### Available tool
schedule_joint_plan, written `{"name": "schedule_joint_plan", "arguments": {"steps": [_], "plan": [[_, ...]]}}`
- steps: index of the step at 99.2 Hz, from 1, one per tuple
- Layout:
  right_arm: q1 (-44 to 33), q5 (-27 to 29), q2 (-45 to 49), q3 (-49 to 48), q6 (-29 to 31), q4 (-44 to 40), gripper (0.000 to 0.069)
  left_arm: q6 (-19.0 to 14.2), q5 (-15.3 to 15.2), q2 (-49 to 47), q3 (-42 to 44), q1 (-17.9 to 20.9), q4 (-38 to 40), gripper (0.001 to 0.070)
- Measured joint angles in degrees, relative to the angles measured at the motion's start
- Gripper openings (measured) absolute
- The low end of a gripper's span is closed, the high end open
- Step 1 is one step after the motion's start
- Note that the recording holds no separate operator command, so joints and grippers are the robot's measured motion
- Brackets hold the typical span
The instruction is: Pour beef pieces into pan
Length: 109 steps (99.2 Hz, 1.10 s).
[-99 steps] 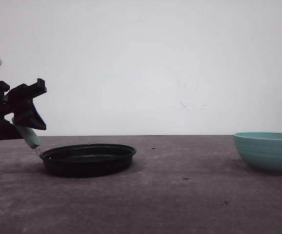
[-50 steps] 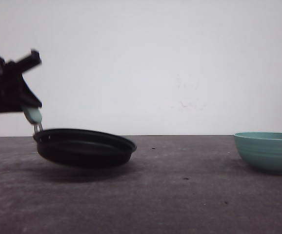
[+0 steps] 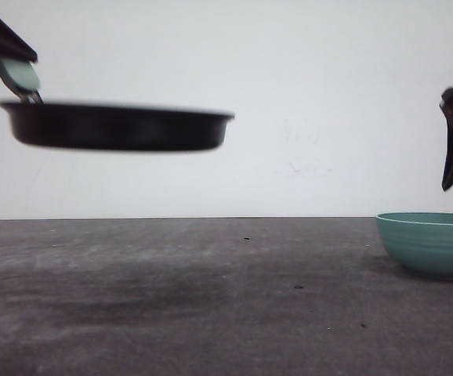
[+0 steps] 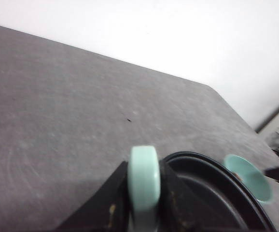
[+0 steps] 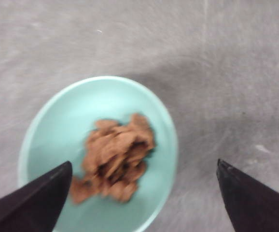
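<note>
— While your left gripper (image 4: 143,212) has its fingers clamped on the mint handle (image 4: 144,186), the pan (image 3: 117,126) hangs level, well above the table (image 3: 226,313). What should you watch?

— Keep it level, and don't swing it. Its edges look smeared in the front view, so I'd judge it is moving quickly; slow it before anything gets poured.

— And the beef?

— The beef pieces (image 5: 115,157) lie heaped in the middle of the teal bowl (image 5: 98,154), which stands on the table at the far right. Your right gripper (image 5: 142,191) hovers above it with its fingers spread wide: one over the bowl's edge, the other out over bare table. It grips nothing.

— So the bowl comes next?

— Likely. Shift sideways so one finger goes inside the wall and the other outside, then close on the rim away from the heap. Lift gently; the chunks are loose and would slide out if you tilt early. Bring the pan close beneath before tipping.
</note>
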Motion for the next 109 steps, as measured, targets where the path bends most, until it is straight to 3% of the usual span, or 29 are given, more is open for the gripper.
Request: {"name": "schedule_joint_plan", "arguments": {"steps": [16,41,56,74,92,109], "plan": [[-2.01,-2.75,4.20,0.00,1.18,3.67,0.0438,-0.20,0.63,-6.23,2.01,-0.50,-5.84,0.0052],[-3.23,-4.70,9.73,0.02,2.80,7.41,0.0398,-0.22,1.84,-10.47,3.26,-0.50,-10.12,0.0052],[-3.28,-4.70,11.78,0.26,2.99,9.18,0.0281,-0.42,2.56,-10.49,3.26,-0.57,-11.47,0.0052],[-3.30,-4.70,14.73,0.31,3.41,9.49,0.0234,-0.42,2.82,-10.49,3.28,-0.57,-13.18,0.0052],[-3.54,-4.74,15.10,0.33,3.76,11.61,0.0043,-0.42,3.19,-10.49,3.37,-0.57,-13.14,0.0052],[-3.56,-5.75,15.02,1.44,4.17,11.26,0.0024,-0.39,3.19,-10.19,3.37,-0.57,-13.57,0.0052]]}}
